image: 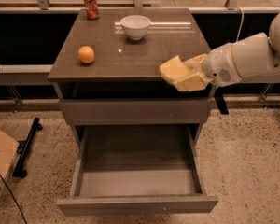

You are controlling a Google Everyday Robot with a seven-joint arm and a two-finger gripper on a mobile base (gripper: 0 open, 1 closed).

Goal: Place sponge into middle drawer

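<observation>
— Dark brown surface of the cabinet, front right edge: was that where the sponge was?

— Yes. Your sponge was there, tilted, with its lower part hanging out past the front edge. Whether it touched the surface, I could not tell. Your gripper reached in from the right at that same corner, and its jaws were pinching the sponge at its right end.

— And the middle drawer?

— Your middle drawer stood pulled out below, well apart from the sponge, with its lighter grey floor showing between the tall side walls. Between it and the surface sat the shallower drawer front, closed.

— What else did I have on top?

— You had an orange near the left edge, well apart from the sponge. A white bowl stood upright toward the back, and a red can stood at the back left corner. Off to your far left, a cardboard box sat on the speckled floor.
</observation>
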